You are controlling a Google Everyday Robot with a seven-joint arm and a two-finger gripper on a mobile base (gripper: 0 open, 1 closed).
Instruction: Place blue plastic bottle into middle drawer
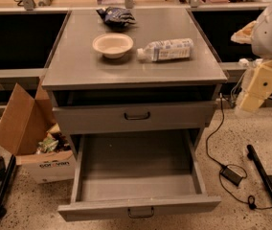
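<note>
Grey cabinet top (78, 66) bears the blue plastic bottle (167, 50) lying beside the bowl (112, 45), so the gripper (258, 87), off right, open, should grasp across its body before lowering into the open middle drawer (136, 178).

The desk (78, 66) is flat grey, as is the middle drawer (174, 206) at 6 o'clock (its small handle is dark). The blue plastic bottle (167, 50) is clear with a white cap and a pale blue-and-white label. At its 9 o'clock is a cream bowl (112, 44), at 11 o'clock a dark blue snack bag (117, 16). The claw (251, 97), at the desk's 3 o'clock, is pale cream-yellow. The floor (232, 210) is speckled beige.
</note>
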